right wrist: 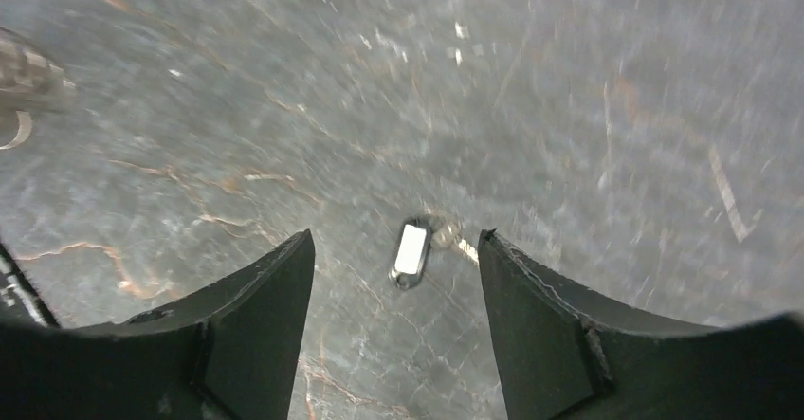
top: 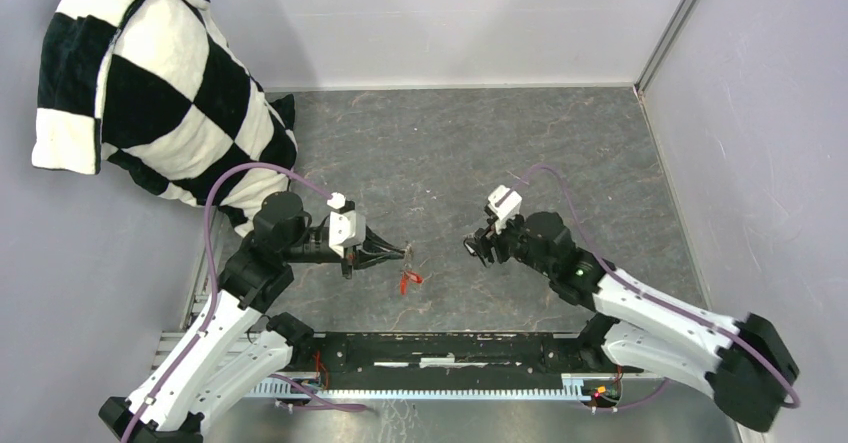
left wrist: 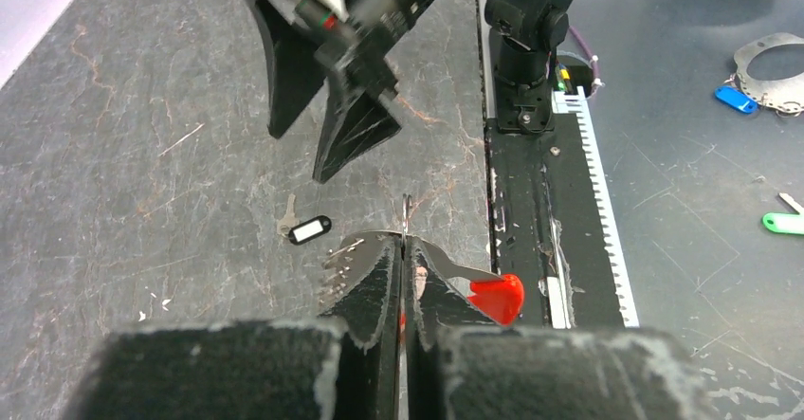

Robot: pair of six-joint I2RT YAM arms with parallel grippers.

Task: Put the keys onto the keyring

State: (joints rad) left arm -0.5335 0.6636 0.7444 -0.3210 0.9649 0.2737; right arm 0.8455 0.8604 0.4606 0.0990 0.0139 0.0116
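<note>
A: Top external view: where is the keyring (top: 408, 280)?
B: Hanging from the left gripper (top: 400, 253), which pinches it; the ring is too small to make out. The right gripper (top: 477, 247) sits apart.
A: Left wrist?
B: Fingers (left wrist: 374, 297) closed on the thin ring; red fob (left wrist: 498, 299) partly hidden.
A: Right wrist?
B: Blurred. Fingers (right wrist: 246, 325) spread wide; black-headed key (right wrist: 411, 252) lies on the table (right wrist: 284, 107) between them.
</note>
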